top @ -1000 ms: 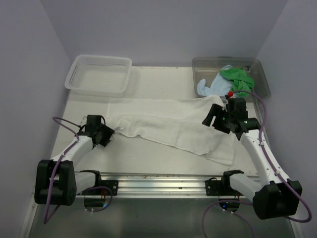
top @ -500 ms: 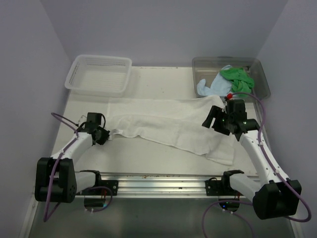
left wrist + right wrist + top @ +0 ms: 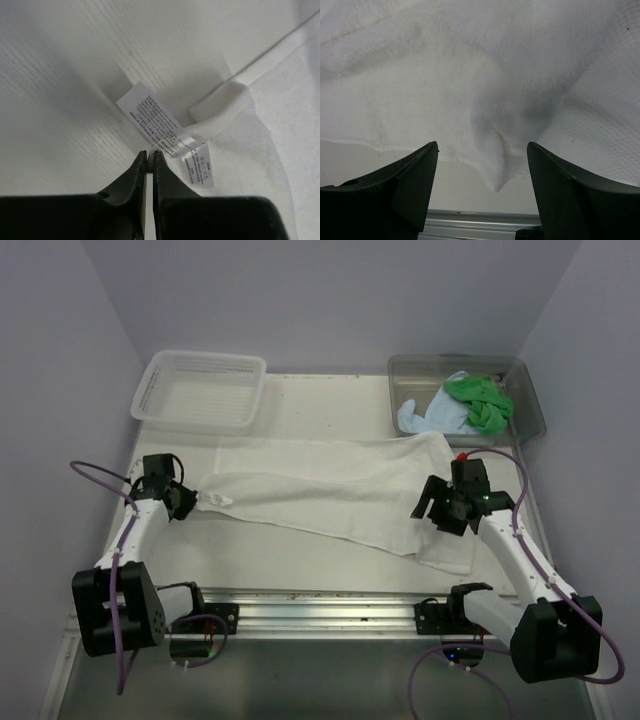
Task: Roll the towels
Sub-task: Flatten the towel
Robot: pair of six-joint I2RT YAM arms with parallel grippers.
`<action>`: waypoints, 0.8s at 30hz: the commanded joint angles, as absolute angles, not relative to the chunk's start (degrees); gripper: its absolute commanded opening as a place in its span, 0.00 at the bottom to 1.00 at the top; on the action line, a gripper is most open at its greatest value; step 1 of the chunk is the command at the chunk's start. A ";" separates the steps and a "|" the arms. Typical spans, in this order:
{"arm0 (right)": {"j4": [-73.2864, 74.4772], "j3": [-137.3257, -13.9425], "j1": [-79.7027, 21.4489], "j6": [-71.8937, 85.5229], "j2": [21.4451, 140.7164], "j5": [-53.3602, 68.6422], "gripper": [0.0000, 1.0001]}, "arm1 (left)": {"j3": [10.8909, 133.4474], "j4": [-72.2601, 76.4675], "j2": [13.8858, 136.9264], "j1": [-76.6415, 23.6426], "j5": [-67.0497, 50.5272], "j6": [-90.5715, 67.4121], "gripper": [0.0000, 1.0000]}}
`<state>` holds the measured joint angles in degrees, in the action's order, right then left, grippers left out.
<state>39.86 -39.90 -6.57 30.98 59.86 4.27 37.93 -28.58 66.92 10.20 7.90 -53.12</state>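
Looking down at my desk, I see the long white cloth towel lying flat, stretched from the left side over to the near right. My left tool is at the towel's left corner. Its two fingers are pressed tight together, right at the small printed label sewn on that corner. I think it is nipping the label or the very edge of the cloth, but the bite is tiny. My right tool hangs over the right part of the towel with its fingers spread wide and nothing in them. Under it the cloth has a soft bump.

The bright green cloth towel and the light blue cloth towel sit crumpled in the clear plastic tub at the far right. The white plastic lattice basket is at the far left.

I think this towel is light, soft and floppy. It cannot break. It is fuzzy, so it should not slide out of a good pinch, but it will bunch up if I push it. The label is thin and could slip away or tear. I would rather grab the thick sewn edge at a corner. For rolling, I guess the best place is one short end, with one tool on each corner, so the roll starts straight.
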 commanded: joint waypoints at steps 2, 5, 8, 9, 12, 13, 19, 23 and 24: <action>38.76 -41.91 -6.33 32.43 60.03 5.01 0.76 | 37.45 -26.64 70.22 10.72 3.00 -49.48 0.26; 38.85 -43.06 -6.33 31.73 60.47 4.66 0.76 | 35.60 -24.53 70.23 10.72 0.80 -49.04 0.57; 38.32 -43.16 -6.33 31.73 60.99 4.92 0.76 | 33.58 -22.86 70.05 10.72 -1.04 -48.52 0.68; 38.06 -43.07 -6.33 31.90 61.08 5.27 0.76 | 33.05 -22.16 70.05 10.72 -1.58 -48.43 0.68; 37.09 -42.28 -6.42 32.43 61.26 5.80 0.76 | 31.47 -19.87 71.27 10.72 -2.29 -48.34 0.70; 36.83 -42.01 -6.42 32.61 61.26 6.06 0.76 | 31.29 -19.43 71.98 10.64 -2.20 -48.34 0.72; 37.09 -42.19 -6.42 32.17 61.35 5.80 0.76 | 32.08 -16.44 74.97 10.46 -1.07 -47.99 0.72; 37.00 -42.54 -6.42 32.26 61.35 5.89 0.76 | 33.31 -15.30 75.49 10.46 -0.26 -46.85 0.69; 37.00 -42.63 -6.50 32.34 61.43 5.98 0.76 | 33.75 -15.21 76.54 10.46 -0.26 -46.50 0.68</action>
<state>38.09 -40.82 -6.57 31.66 61.14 5.45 32.75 -16.84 74.19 10.37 -2.04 -49.19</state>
